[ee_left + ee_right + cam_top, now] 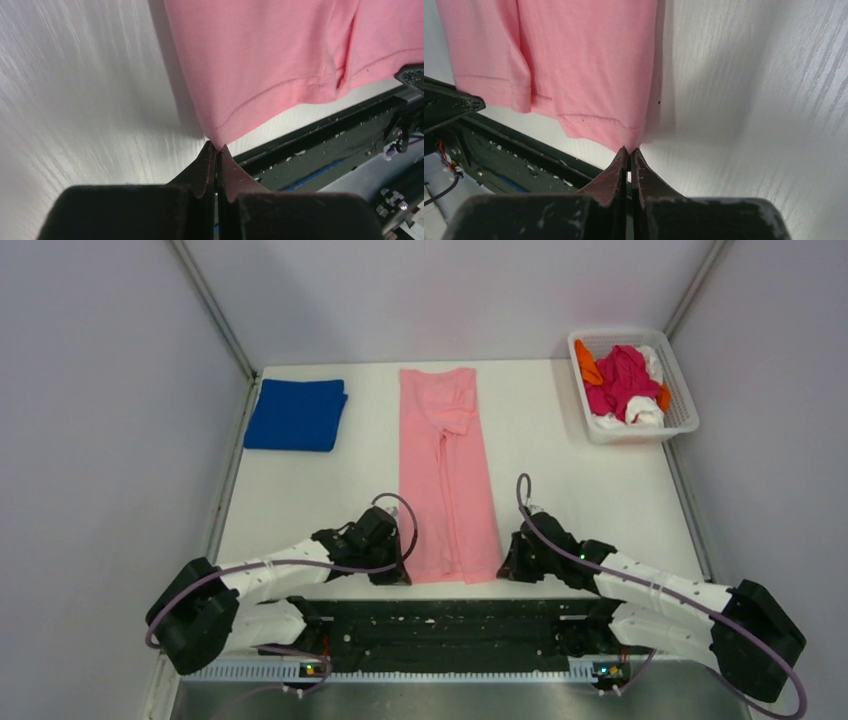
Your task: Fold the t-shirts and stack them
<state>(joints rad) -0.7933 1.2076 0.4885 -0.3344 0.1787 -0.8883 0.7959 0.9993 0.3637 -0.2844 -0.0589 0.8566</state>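
A light pink t-shirt lies as a long narrow strip down the middle of the white table, its hem toward me. My left gripper is shut on the hem's left corner; the left wrist view has the pink fabric pinched at the fingertips of that gripper. My right gripper is shut on the hem's right corner, the pink cloth nipped between the tips of the gripper. A folded royal blue t-shirt lies at the far left.
A white lattice basket at the far right holds magenta, orange and white shirts. The black arm mount runs along the near table edge, just behind both grippers. Grey walls close in both sides.
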